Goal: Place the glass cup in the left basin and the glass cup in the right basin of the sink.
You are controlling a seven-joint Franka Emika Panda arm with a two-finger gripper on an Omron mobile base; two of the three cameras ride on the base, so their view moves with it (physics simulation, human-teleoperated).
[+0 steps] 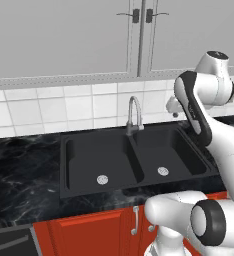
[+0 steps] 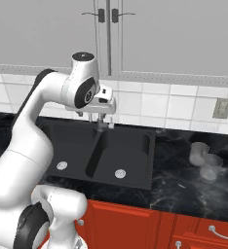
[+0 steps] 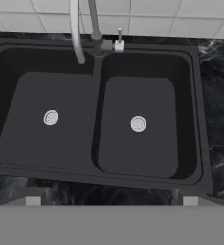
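- Left base view: black double-bowl sink set into a dark marble counter. Left basin and right basin each show a round silver drain; neither holds a cup. Chrome tap stands behind the central divider, so either bowl can be reached from above.
- Right base view: two glass cups stand close together on the counter right of the sink, well apart from both basins; the nearer one is faint. The gripper hangs high above the front edge of the sink, holding nothing.
- Hand view: camera looks straight down on both bowls. Finger tips sit far apart at the bottom edge, so the jaws are spread wide, likely ready for a cup.
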